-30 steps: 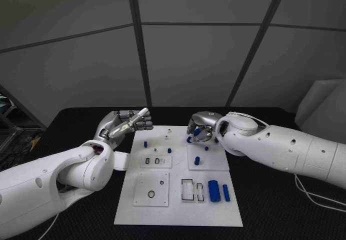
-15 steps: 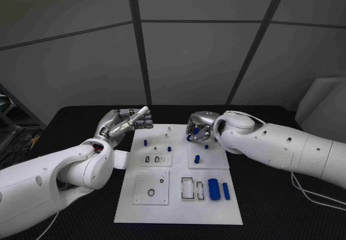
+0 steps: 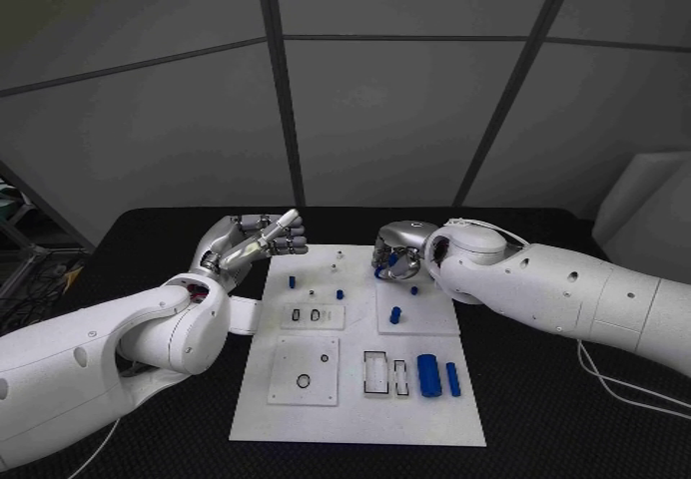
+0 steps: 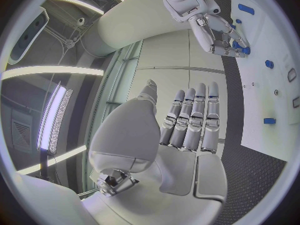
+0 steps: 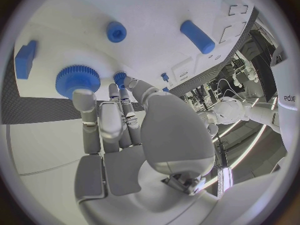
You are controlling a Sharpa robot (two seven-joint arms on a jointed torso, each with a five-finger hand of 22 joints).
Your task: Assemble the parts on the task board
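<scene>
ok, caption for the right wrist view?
Right hand reaching toward a blue gear on the white task board.

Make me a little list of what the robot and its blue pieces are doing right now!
Board: white task board on the black table
Left hand: raised beside the board, holding nothing
Right hand: over the board's far end, fingers at a blue gear
Near end: two blue cylinders lying flat
</scene>
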